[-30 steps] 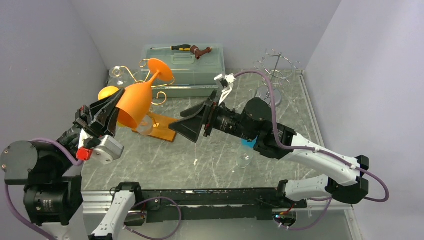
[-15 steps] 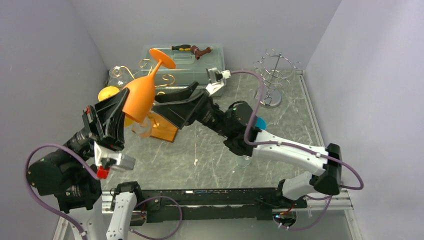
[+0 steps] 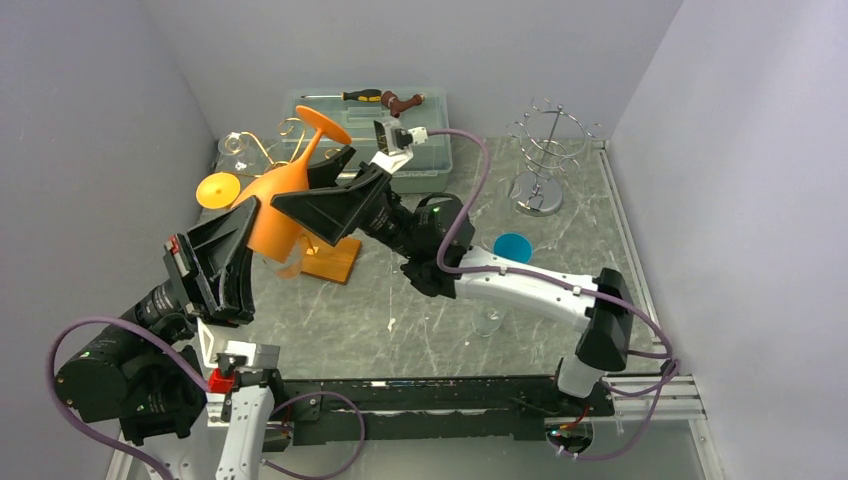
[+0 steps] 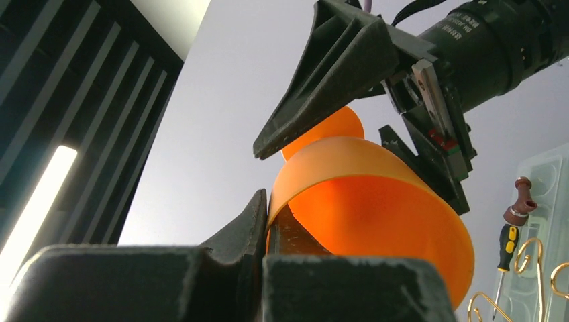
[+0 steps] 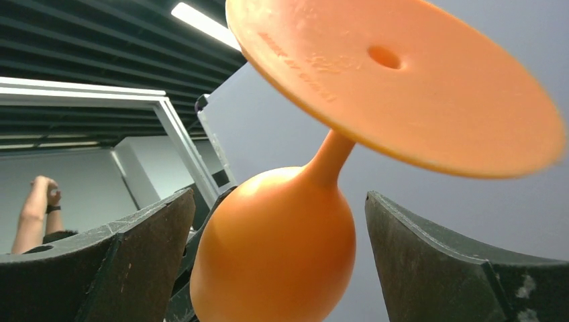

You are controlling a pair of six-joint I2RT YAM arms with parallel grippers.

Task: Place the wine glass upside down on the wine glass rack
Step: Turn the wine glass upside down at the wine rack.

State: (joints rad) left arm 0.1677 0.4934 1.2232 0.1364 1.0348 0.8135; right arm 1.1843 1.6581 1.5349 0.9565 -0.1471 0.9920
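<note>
My left gripper (image 4: 267,218) is pinching the rim of the orange wine glass (image 3: 272,205). It holds the glass up in the air, just in front of the gold rack (image 3: 332,262) and higher than it. The glass is tipped over, with its mouth down low and its round foot (image 3: 322,124) up high. My right gripper (image 5: 278,201) is spread wide, with one finger on each side of the bowl. I cannot tell if it touches the glass.

So the first part is done. The glass is picked up and mostly turned over. But it is not on the rack yet. I think my right gripper has to take it next. Then the stem has to slide into a gold loop so the glass hangs.

Now I count.
- Two grippers.
- One orange wine glass.
- One small orange cone (image 3: 217,188) left of the rack. I cannot tell what it is.
- Three clear glasses. One is at the near side of the rack. The far glass (image 3: 235,146) is behind the rack on its left. The near glass (image 3: 488,320) is on the table (image 3: 420,300), well right of the rack.
- One clear box (image 3: 432,125) behind the rack, with one screwdriver (image 3: 362,96) on top.
- One blue disc (image 3: 512,246) right of the rack.
- One silver wire stand (image 3: 545,140) far right of the rack.
</note>
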